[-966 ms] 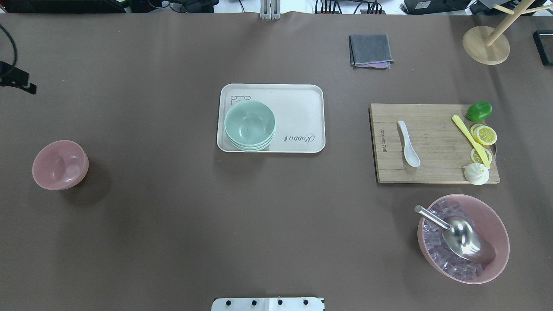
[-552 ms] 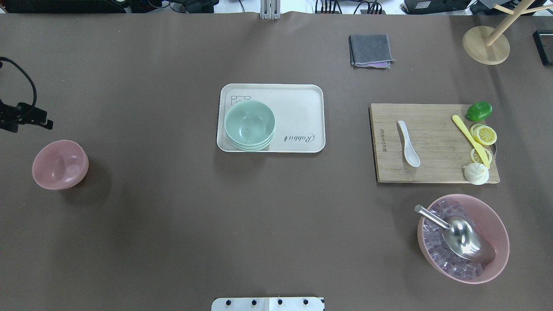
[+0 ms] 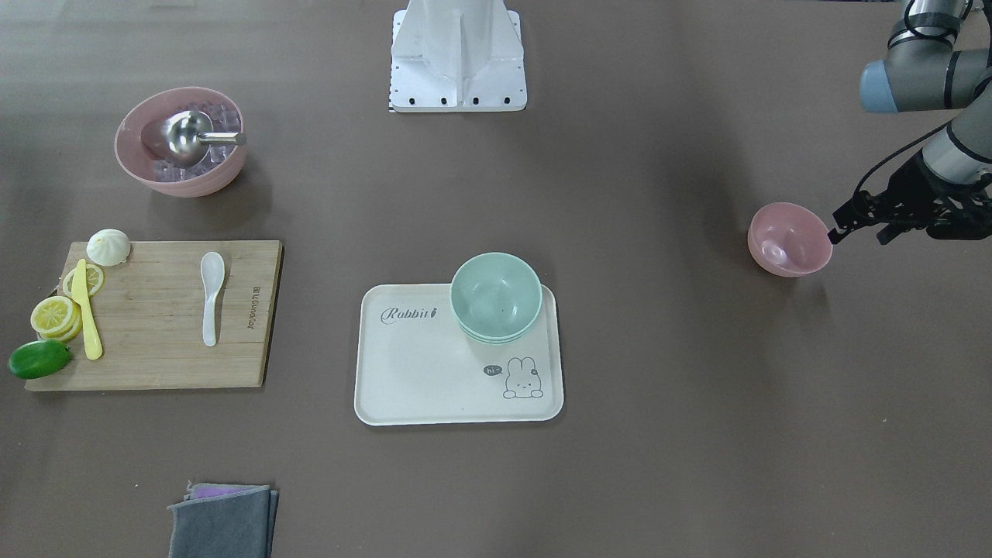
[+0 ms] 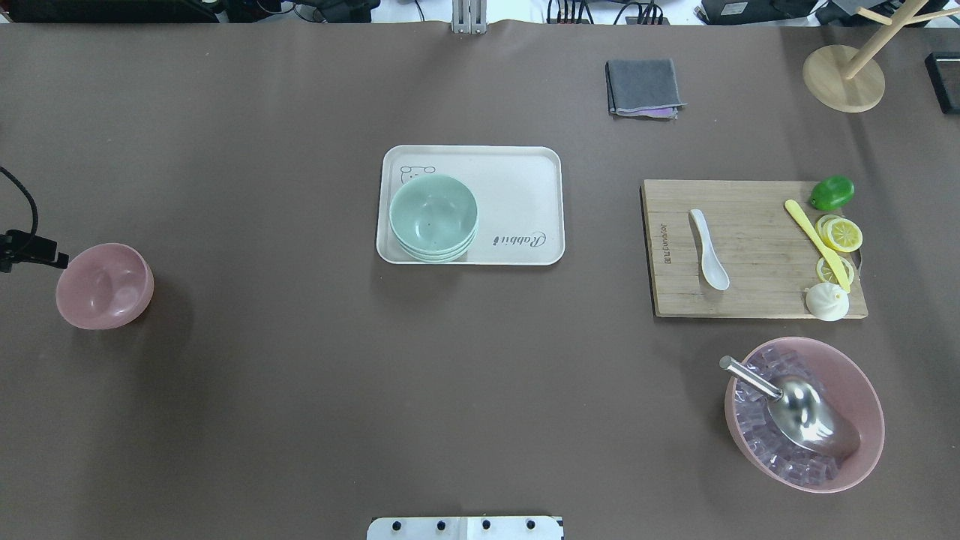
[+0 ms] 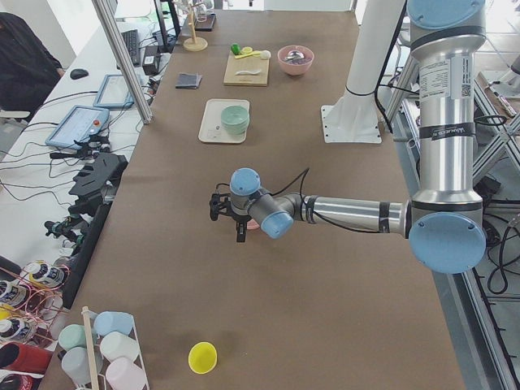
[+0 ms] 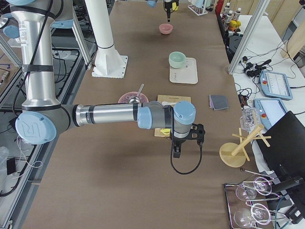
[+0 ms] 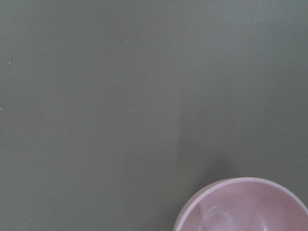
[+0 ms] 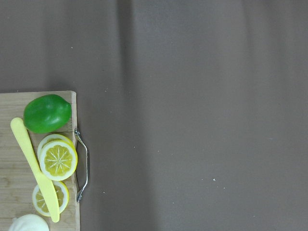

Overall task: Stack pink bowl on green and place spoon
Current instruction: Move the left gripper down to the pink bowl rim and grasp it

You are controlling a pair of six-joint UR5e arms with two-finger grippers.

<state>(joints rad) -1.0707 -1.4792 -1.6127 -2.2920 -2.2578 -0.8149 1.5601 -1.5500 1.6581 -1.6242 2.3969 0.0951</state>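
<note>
The small pink bowl [image 4: 105, 286] stands upright on the table at the far left; it also shows in the front view [image 3: 789, 239] and the left wrist view [image 7: 243, 207]. My left gripper [image 3: 858, 232] hangs open and empty just beside the bowl's outer rim, apart from it. The stacked green bowls [image 4: 433, 216] sit on the white tray [image 4: 517, 180]. The white spoon [image 4: 709, 249] lies on the wooden cutting board [image 4: 750, 296]. My right gripper [image 6: 175, 151] hovers beyond the board's right end; it is open.
A lime [image 4: 832, 193], lemon slices [image 4: 841, 234], a yellow knife [image 4: 816, 241] and a bun [image 4: 827, 302] share the board. A large pink bowl [image 4: 862, 405] holds ice cubes and a metal scoop. A grey cloth [image 4: 643, 88] and a wooden stand [image 4: 844, 77] lie at the far edge.
My left gripper has moved along the table's left edge toward the pink bowl and now sits right beside it. Nothing on the table has moved.
</note>
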